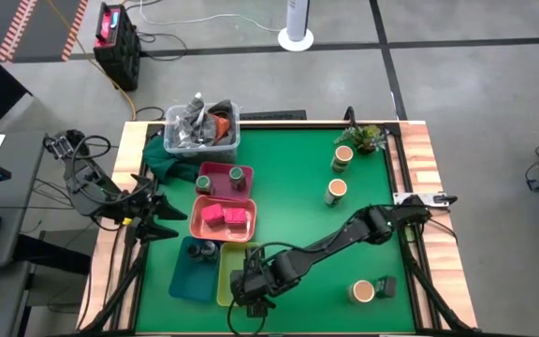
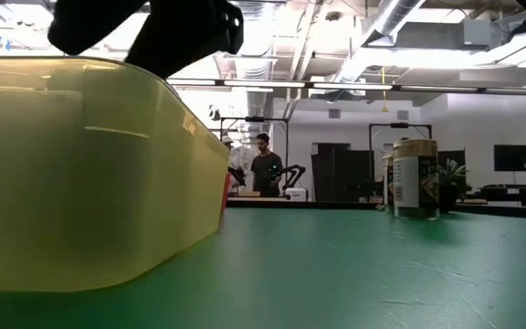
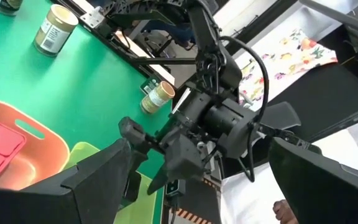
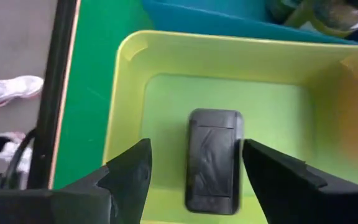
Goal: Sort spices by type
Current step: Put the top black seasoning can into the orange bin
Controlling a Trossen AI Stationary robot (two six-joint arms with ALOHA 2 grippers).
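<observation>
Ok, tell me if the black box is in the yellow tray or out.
In. The black box lies flat on the yellow tray's floor, between the right gripper's open fingers, which don't touch it.

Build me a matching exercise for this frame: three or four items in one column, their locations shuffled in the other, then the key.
Items:
1. magenta boxes
2. small black box
3. green-lidded jars
4. right gripper

Places:
A. pink tray
B. above the yellow-green tray
C. salmon tray
D. lying in the yellow-green tray

Pairs: 1-C, 2-D, 3-A, 4-B
</observation>
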